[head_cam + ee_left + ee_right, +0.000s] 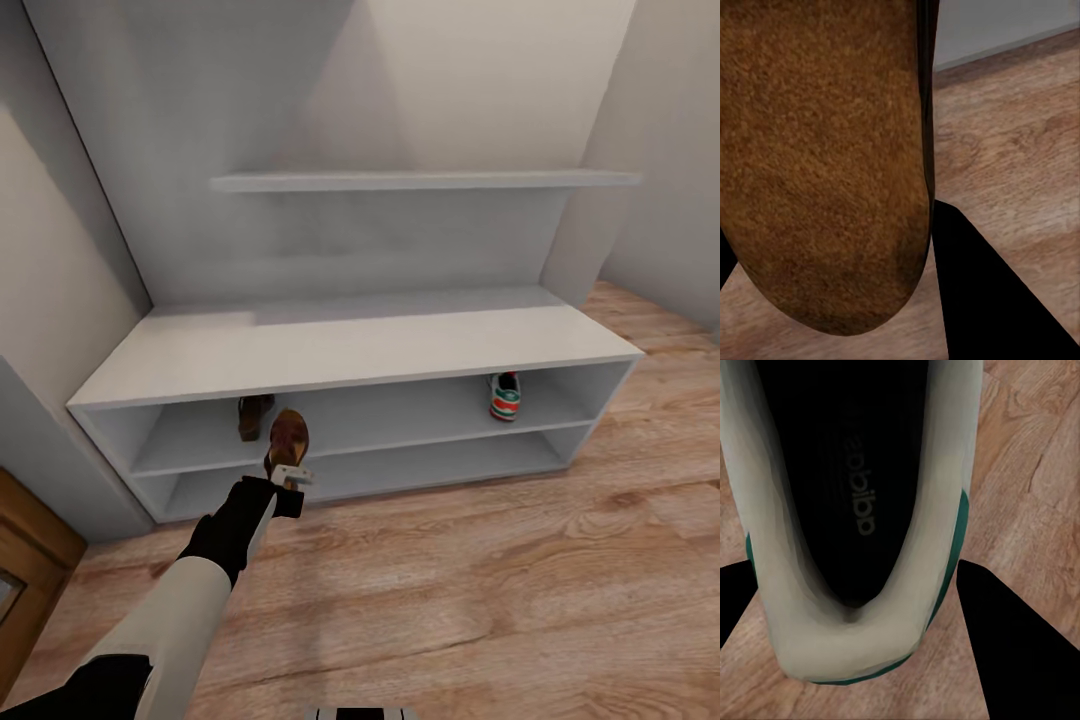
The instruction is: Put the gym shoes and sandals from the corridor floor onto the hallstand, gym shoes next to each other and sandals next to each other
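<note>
Standing at far left on the upper open shelf of the pale grey low hallstand [340, 345]: a small dark brown leather sandal [254, 415]. Just right of it, hanging clenched in the left gripper [290, 472] before that shelf's mouth: its mate, the second dark brown sandal with tan footbed [289, 436], sole close in the left wrist view [825, 157]. Resting further right on the same shelf: a cream-white gym shoe with green stripe and red-orange heel [505, 396]. Gripping a second cream-white gym shoe [855, 517] over the light wood-plank floor [480, 590]: the right gripper [859, 615]. Pairing the sandals now, apparently; next, easing the held one in beside the first and releasing.
</note>
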